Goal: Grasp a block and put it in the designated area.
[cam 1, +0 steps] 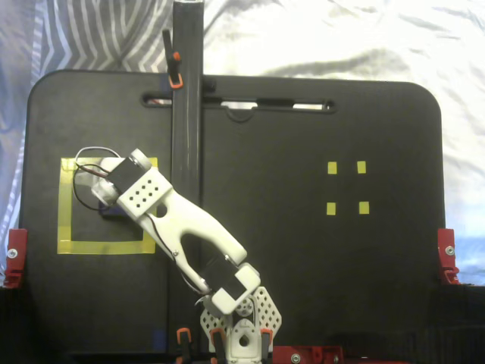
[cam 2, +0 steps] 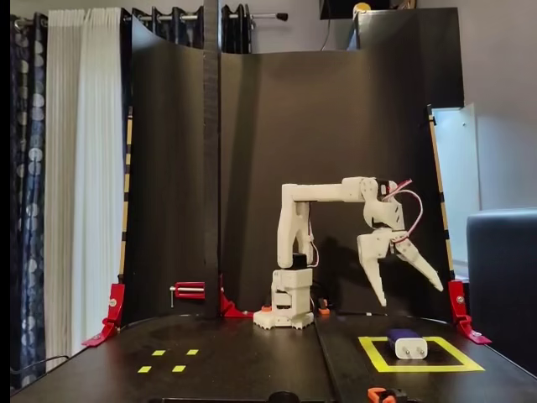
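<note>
One small dark blue plug-like block lies inside the one large yellow-taped square area, four tiny yellow tape squares apart; white gripper jaws released; no legible writing.

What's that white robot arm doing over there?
The white arm is raised over the board, its tool open and empty. The small blue block lies inside the big yellow tape square, clear of the tool. So the block already sits in its spot, and nothing is gripping it now.
</note>
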Robot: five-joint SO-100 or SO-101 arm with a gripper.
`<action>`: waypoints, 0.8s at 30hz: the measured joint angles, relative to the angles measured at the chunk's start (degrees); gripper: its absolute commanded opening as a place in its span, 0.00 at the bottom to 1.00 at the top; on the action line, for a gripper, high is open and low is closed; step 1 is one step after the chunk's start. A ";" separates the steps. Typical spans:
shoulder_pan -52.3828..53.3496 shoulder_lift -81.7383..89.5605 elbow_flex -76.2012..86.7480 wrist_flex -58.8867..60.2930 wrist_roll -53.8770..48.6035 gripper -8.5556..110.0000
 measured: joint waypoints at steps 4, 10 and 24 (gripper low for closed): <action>1.05 1.67 0.00 0.00 0.88 0.11; 2.99 2.55 0.00 0.00 0.88 0.07; 18.46 10.28 0.00 -8.79 5.10 0.07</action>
